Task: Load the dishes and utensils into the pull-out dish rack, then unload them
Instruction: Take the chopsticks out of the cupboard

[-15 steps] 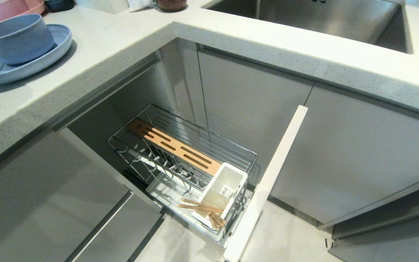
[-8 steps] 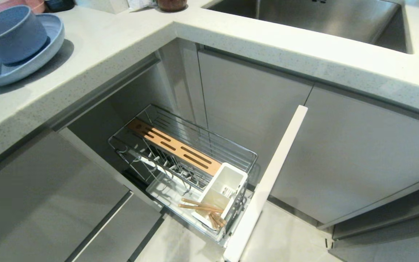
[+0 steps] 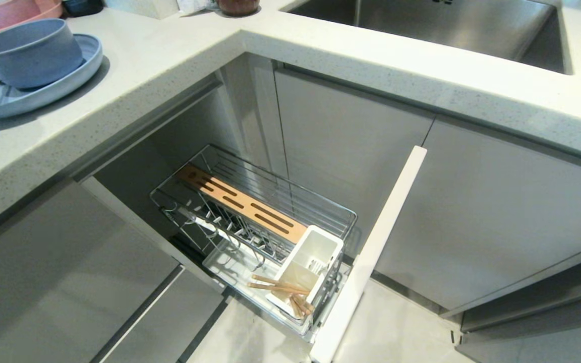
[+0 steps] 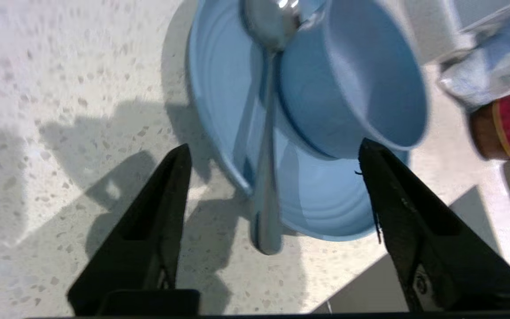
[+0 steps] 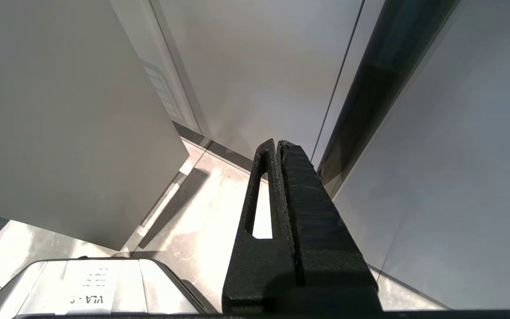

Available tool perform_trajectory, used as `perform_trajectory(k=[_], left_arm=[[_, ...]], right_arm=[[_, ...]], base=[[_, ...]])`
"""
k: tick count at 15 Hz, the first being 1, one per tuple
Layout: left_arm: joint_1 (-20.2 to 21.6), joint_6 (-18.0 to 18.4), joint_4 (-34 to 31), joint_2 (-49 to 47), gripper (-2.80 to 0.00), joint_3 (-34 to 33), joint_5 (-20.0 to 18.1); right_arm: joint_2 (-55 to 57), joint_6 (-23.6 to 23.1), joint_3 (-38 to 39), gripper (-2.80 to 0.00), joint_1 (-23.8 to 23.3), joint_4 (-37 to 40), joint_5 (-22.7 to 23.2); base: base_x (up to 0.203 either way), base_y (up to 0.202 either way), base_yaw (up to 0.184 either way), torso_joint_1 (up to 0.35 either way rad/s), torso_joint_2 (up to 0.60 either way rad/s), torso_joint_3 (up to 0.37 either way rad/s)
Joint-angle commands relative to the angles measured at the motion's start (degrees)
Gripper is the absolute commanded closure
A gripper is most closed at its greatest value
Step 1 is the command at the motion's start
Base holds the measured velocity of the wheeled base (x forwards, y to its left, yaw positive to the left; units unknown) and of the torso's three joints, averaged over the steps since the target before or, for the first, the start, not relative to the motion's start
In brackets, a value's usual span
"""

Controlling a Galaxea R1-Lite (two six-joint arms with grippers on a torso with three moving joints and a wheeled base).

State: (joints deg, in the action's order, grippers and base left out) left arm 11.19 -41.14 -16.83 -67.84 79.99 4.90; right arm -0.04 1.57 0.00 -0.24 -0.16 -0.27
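The pale blue bowl (image 3: 31,53) stands on the pale blue plate (image 3: 68,75) on the countertop at the far left. In the left wrist view the silver spoon (image 4: 267,177) lies across the plate (image 4: 326,212) beside the bowl (image 4: 370,88), its handle end overhanging the rim. My left gripper (image 4: 273,146) is open, its fingers either side of that handle without touching it. The pull-out dish rack (image 3: 250,212) stands drawn out below, with the chopsticks (image 3: 280,288) leaning in its white caddy (image 3: 315,254). My right gripper (image 5: 277,144) hangs shut and empty by the cabinet doors.
Pink dishes (image 3: 3,12) stand behind the blue ones. A red-labelled jar (image 4: 503,128) stands well apart from the bowl, near the sink. The sink (image 3: 421,25) is at the back right. The rack's front panel (image 3: 371,252) juts into the floor space.
The plate with the bowl tipped and slid to the left, then settled flat again a little to the right of where it first stood.
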Motion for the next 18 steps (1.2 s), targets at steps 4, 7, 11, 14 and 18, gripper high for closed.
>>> perform_trajectory(k=[4, 7, 11, 14, 18], left_arm=[[2.2, 4.4, 0.0, 5.1, 0.0, 6.8, 0.4], [2.3, 6.4, 0.0, 6.5, 0.0, 15.2, 0.4], [-2.0, 3.9, -0.4, 8.0, 0.0, 16.7, 0.0], [-8.5, 3.3, -1.5, 7.1, 0.0, 16.0, -0.4], [-19.4, 3.3, -8.6, 4.2, 0.0, 16.0, -0.3]], right_arm=[[-0.2, 0.0, 0.1, 0.0, 0.0, 0.0, 0.0], [-0.2, 0.0, 0.1, 0.0, 0.0, 0.0, 0.0], [-0.2, 0.0, 0.1, 0.0, 0.0, 0.0, 0.0], [-0.2, 0.0, 0.1, 0.0, 0.0, 0.0, 0.0], [-0.2, 0.0, 0.1, 0.0, 0.0, 0.0, 0.0]], base=[[0.0, 0.0, 0.0, 0.0, 0.0, 0.0], [0.0, 0.0, 0.0, 0.0, 0.0, 0.0], [0.0, 0.0, 0.0, 0.0, 0.0, 0.0], [0.0, 0.0, 0.0, 0.0, 0.0, 0.0], [0.0, 0.0, 0.0, 0.0, 0.0, 0.0]])
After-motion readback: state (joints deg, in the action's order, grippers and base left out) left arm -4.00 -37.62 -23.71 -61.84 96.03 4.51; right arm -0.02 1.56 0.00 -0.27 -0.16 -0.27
